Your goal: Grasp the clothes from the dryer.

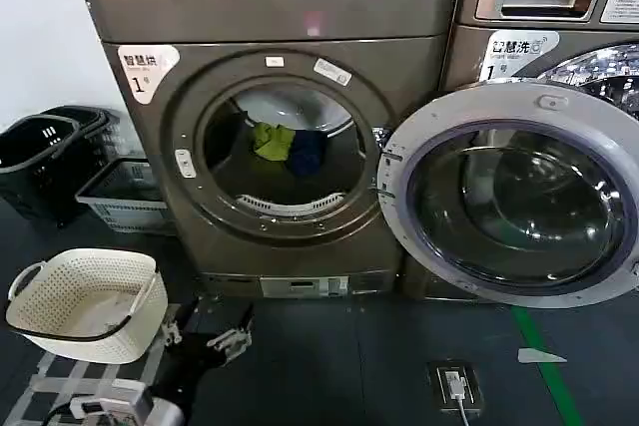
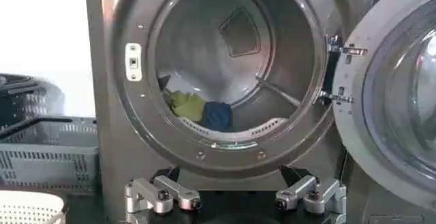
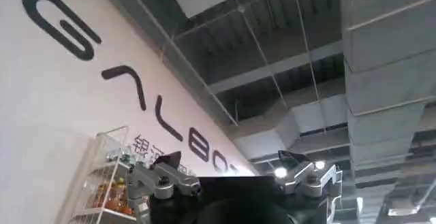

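Clothes [image 1: 288, 143] inside dryer [image 1: 270, 7] port; left tool [image 2: 235, 201] open, outside.

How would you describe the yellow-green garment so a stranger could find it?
Look at the bronze-grey dryer with its door swung open. Inside the round port, low on the drum floor, lies the yellow-green garment, touching a dark blue garment; only it is bright.

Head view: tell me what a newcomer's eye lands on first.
The big bronze-grey dryer fills the middle, its round door swung wide open to the right. Deep in the drum lie the clothes, a yellow-green piece beside a dark blue one. Low at the left, the left hand is open next to a white basket.
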{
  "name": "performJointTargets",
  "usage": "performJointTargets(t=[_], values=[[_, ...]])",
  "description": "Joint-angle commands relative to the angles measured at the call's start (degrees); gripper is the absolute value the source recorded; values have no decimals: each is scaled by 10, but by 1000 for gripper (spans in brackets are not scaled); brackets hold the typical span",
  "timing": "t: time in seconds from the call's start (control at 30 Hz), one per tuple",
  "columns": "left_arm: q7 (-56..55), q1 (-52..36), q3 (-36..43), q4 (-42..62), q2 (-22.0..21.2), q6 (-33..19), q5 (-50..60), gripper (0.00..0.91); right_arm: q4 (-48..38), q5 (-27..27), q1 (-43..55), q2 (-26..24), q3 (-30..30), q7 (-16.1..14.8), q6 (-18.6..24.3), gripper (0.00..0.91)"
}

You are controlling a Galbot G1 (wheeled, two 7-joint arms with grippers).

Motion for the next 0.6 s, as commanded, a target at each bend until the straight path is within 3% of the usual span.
performJointTargets(t=[0.03,0.37,0.6], values=[[0,0,-1,0,0,0,0,907,0,0,0,0,0,0,2,907],[2,-2,-1,-11,-1,-10,-7,907,2,1,2,1,1,-7,9,907],[2,-2,-1,-14,-1,-16,-6,907,-3,6,-3,-1,8,9,10,907]])
